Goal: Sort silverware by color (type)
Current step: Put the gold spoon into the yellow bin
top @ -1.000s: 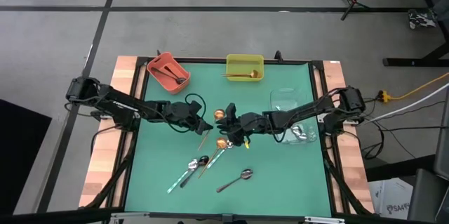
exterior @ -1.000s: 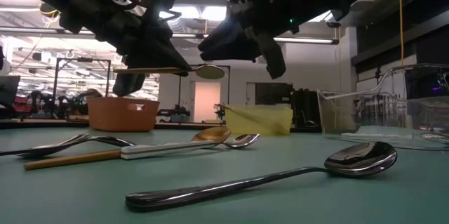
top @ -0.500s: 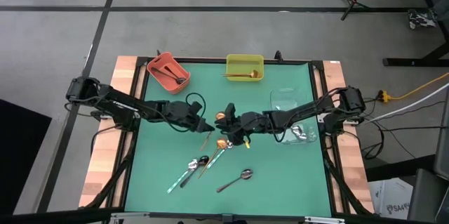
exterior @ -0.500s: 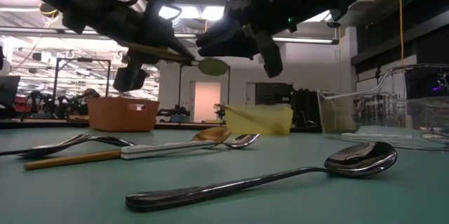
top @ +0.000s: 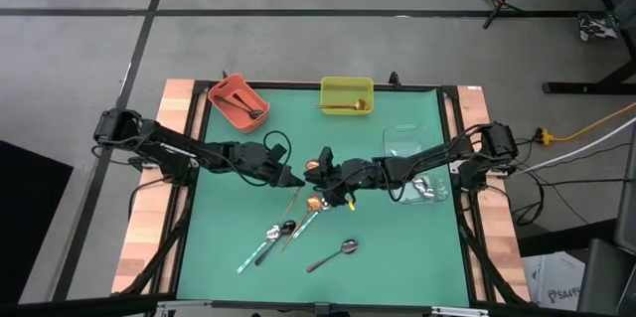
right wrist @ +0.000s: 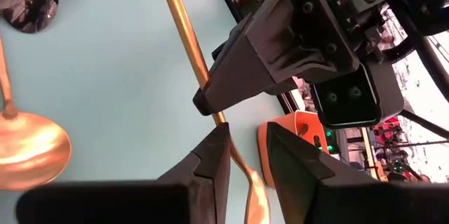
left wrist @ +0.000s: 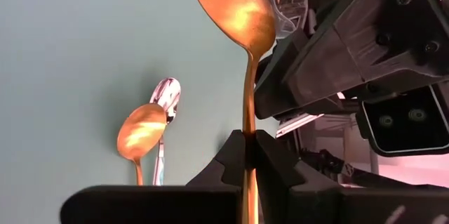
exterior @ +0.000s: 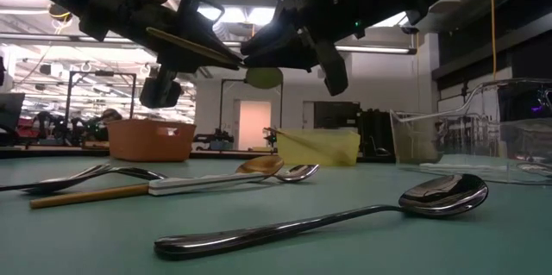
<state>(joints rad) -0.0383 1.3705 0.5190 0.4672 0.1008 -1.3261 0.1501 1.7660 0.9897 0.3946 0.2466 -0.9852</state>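
A gold spoon [left wrist: 242, 76] hangs above the middle of the green table [top: 397, 247]. My left gripper [left wrist: 247, 140] is shut on its handle and reaches in from the table's left [top: 295, 180]. My right gripper [right wrist: 247, 147] faces it from the right [top: 323, 175], fingers apart on either side of the spoon's neck [right wrist: 247, 178]. The spoon's bowl [exterior: 263, 77] shows just below the right gripper. Several spoons lie flat on the table nearer the front: a gold-bowled one [top: 315, 202], a silver one [top: 270, 234], two dark ones [top: 287, 228] [top: 338, 251]. My left gripper pinches the gold spoon's handle [left wrist: 247, 122] about midway, between its two fingers. It comes from the table's left, slanting a little down, and the spoon runs forward along the fingers. The spoon is lifted clear, bowl toward the right arm and lower than the handle's end [exterior: 164, 35]. My right gripper has the spoon's neck between its fingers [right wrist: 214, 157]; whether they touch it I cannot tell.
Three bins stand along the far and right sides: an orange bin [top: 227, 91] with dark spoons, a yellow bin [top: 347, 85] with a gold spoon, a clear bin [top: 402, 138] with silver spoons. Bare green table lies at the front right.
My left gripper has rolled on its wrist while staying in place. The gold spoon has tipped with it: level a second ago, its handle end now stands higher, while the bowl has stayed close under the right gripper.
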